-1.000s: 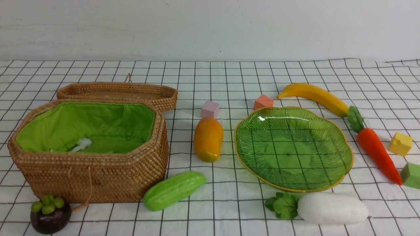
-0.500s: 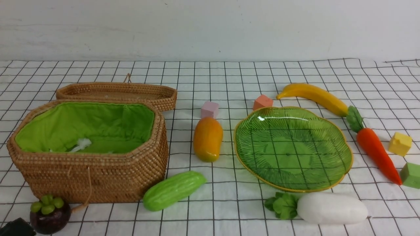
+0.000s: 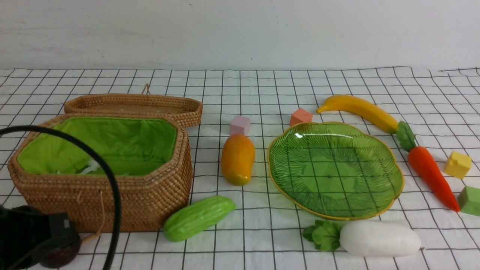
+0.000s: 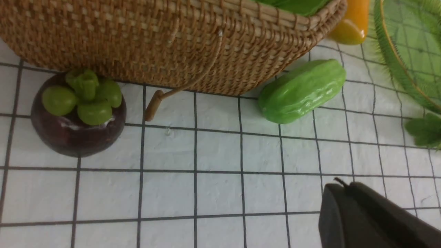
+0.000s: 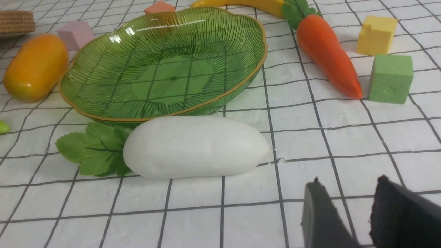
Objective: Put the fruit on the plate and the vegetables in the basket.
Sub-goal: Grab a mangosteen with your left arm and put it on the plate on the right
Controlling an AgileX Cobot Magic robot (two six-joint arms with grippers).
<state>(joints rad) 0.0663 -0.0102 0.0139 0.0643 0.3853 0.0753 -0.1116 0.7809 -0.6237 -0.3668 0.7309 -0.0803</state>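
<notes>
Left hand [image 4: 348, 206]: I see only a dark edge of it in the wrist view and it is closed. The mangosteen [image 4: 77, 113] sits against the front wall of the basket [image 4: 172, 41], well apart from that hand. The cucumber [image 4: 303, 91] lies by the basket's corner.

Right hand [image 5: 348, 186]: fingers narrowly parted, holding nothing, low over the surface [image 5: 220, 220]. The radish [image 5: 196, 148] lies near it, just in front of the plate [image 5: 165, 65]. The plate holds no fruit.

Front view: the mango [image 3: 237, 159] lies between basket and plate. The banana [image 3: 360, 108] and carrot [image 3: 431, 176] lie beyond the plate's right side. The surface carries a white cloth with a black grid, and a plain white wall [image 3: 240, 33] stands behind.
</notes>
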